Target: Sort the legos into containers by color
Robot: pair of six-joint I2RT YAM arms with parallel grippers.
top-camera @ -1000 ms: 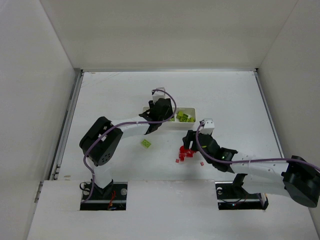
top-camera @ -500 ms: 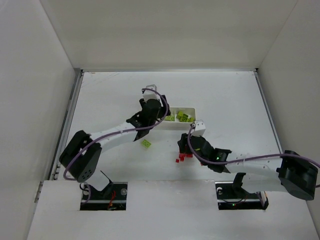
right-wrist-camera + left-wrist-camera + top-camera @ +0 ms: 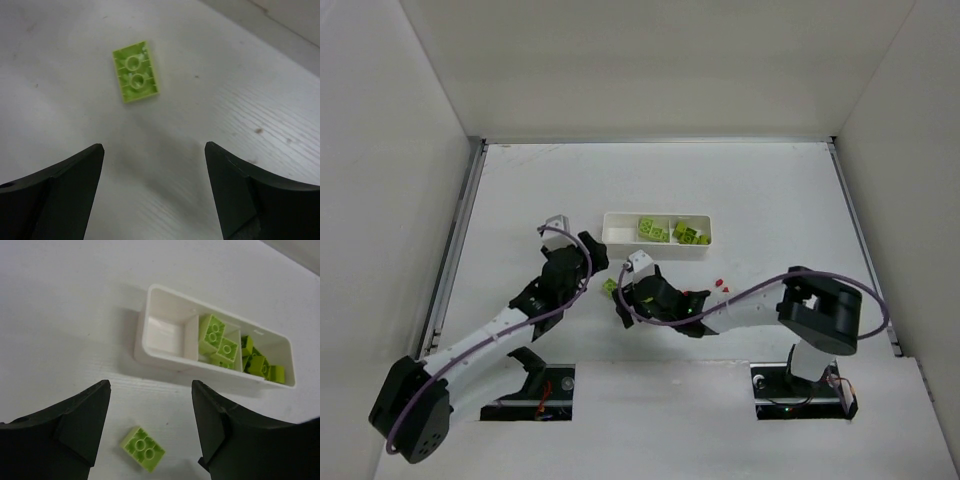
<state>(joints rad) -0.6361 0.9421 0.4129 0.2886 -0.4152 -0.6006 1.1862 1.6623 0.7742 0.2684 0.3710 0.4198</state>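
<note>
The white three-compartment tray [image 3: 616,233] sits mid-table. Its left compartment is empty, and the middle and right ones hold lime-green bricks [image 3: 676,233], as the left wrist view [image 3: 218,340] also shows. One loose green brick [image 3: 610,287] lies underside-up on the table in front of the tray, between the two grippers. My left gripper [image 3: 592,250] is open and empty; the brick [image 3: 143,448] lies low between its fingers. My right gripper [image 3: 622,300] is open and empty, with the brick [image 3: 136,78] ahead of its tips. Two tiny red pieces [image 3: 722,287] lie just behind my right arm.
White walls enclose the table on the left, back and right. A metal rail [image 3: 455,250] runs along the left edge. My right arm [image 3: 740,310] lies low across the near middle of the table, where the red cluster was.
My left gripper has pulled back from the tray toward the near left. My right gripper has swung left from the red pieces to the loose green brick, covering most of the red pieces.
</note>
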